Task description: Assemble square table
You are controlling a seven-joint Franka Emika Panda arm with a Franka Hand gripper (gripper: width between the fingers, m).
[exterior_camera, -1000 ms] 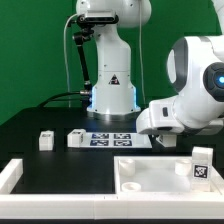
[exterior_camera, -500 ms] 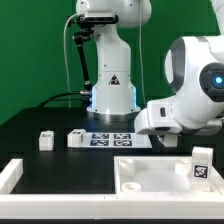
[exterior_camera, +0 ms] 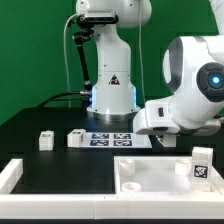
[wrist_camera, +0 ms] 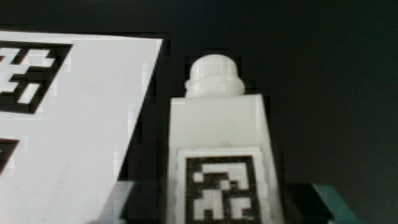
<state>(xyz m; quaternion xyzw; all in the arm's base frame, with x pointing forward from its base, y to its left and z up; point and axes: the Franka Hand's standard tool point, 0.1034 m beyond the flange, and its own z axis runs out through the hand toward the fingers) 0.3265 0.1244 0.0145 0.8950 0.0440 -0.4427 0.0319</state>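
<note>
A slight shift left shows in the exterior view since a second ago; the arm (exterior_camera: 195,95) stays low by the marker board (exterior_camera: 110,138). Wrist view: a white leg (wrist_camera: 217,120) stands between the gripper (wrist_camera: 217,205) fingers (wrist_camera: 128,205), beside that board. Clamped or only bracketing it, cannot tell. The table panel (exterior_camera: 160,172) lies nearer the camera, with a second leg (exterior_camera: 201,168) upright at the exterior view's right end of it.

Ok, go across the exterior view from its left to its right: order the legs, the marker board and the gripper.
small leg → second small leg → marker board → gripper closed on the gripped leg → upright leg
</note>
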